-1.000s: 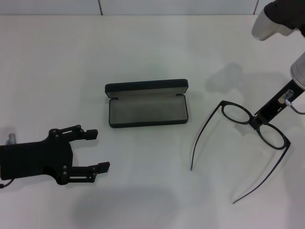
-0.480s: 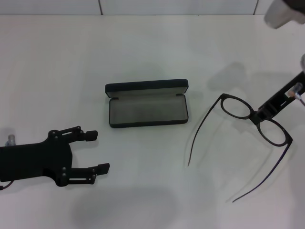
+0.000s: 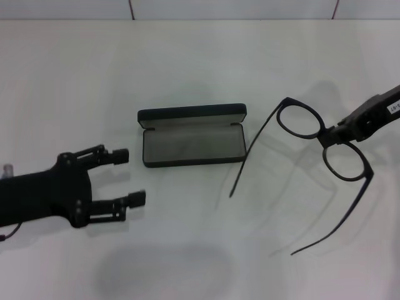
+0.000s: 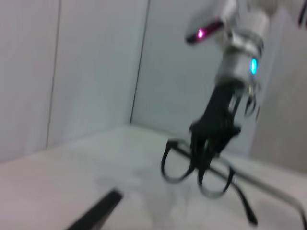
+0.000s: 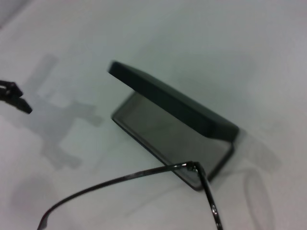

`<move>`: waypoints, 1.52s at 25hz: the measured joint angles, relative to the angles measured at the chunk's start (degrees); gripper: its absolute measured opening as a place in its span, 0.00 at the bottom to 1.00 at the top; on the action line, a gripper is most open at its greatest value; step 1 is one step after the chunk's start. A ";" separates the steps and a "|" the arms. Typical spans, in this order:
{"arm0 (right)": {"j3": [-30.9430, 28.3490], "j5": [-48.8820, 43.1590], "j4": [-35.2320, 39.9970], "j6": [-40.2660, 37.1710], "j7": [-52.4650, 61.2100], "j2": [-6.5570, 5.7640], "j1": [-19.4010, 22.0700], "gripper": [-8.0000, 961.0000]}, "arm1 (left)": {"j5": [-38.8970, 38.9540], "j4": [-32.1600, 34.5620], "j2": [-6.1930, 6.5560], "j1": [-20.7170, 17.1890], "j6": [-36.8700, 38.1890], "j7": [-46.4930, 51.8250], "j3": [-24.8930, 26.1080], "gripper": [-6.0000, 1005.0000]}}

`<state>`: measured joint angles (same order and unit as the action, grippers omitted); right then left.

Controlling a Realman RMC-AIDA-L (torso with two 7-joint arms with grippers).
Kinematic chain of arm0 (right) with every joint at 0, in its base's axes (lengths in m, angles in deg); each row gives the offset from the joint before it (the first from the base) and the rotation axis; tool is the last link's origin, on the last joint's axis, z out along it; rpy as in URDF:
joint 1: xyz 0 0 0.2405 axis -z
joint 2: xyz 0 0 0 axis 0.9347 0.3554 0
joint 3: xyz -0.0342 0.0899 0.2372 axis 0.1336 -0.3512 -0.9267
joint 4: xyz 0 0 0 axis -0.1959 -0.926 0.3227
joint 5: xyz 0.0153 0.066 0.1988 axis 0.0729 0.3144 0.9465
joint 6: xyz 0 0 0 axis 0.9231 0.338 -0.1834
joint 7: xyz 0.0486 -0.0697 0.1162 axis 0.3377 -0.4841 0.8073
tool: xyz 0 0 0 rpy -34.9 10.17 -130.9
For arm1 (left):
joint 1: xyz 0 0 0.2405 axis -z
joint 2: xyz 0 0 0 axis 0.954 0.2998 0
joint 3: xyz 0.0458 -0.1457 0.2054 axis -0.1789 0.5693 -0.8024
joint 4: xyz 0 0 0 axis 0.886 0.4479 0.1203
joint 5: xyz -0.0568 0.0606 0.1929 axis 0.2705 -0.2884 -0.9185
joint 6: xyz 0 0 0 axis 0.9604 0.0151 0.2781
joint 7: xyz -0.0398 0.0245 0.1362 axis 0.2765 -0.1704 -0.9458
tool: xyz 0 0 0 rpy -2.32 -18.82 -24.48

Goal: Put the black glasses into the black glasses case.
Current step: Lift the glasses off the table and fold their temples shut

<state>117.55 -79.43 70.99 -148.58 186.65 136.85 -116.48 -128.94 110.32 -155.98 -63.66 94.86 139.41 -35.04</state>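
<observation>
We see the thin black-framed glasses [image 3: 322, 140] with two oval clear lenses clamped at the bridge by the right gripper [image 3: 332, 132], which enters the head view from 3 o'clock. The glasses are carried clear of the white table [image 3: 187, 62], their shadow falling on it below. Both long curved temple arms are unfolded and trail toward 7 o'clock; the tip of the nearer one ends just beside the right end of the matte black rectangular glasses case [image 3: 192, 135].

The case lies at the centre of the table, at 9 o'clock from the glasses, with its hinged lid raised along the far edge and its grey felt lining exposed. In the right wrist view the case [image 5: 172, 129] lies open beyond one temple arm of the glasses [image 5: 144, 179].

The left gripper [image 3: 128, 178] hovers at 8 o'clock from the case, well apart from it, with its fingers spread and nothing between them.

The left wrist view shows the right gripper [image 4: 204, 160] pinching the glasses [image 4: 199, 170].
</observation>
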 joint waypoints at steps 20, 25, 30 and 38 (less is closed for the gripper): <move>0.47 17.56 0.44 6.95 -16.84 1.07 8.55 0.10 | 17.89 -14.86 1.32 5.69 4.00 18.65 8.71 0.36; 0.46 25.30 -0.22 10.55 -21.20 1.06 11.18 0.10 | 19.75 -15.96 1.08 6.29 6.40 18.77 8.44 0.26; 0.73 29.63 -2.90 12.00 -24.11 1.12 11.25 0.10 | 19.21 -19.00 1.52 10.43 12.41 19.25 8.17 0.00; 4.31 31.32 -6.92 11.40 -25.91 1.08 8.84 0.10 | 17.31 -20.32 2.77 16.86 13.04 15.26 -1.23 0.01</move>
<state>121.87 -48.11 64.07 -137.18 160.74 137.93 -107.64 -111.63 90.00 -153.21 -46.80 107.90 154.67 -36.27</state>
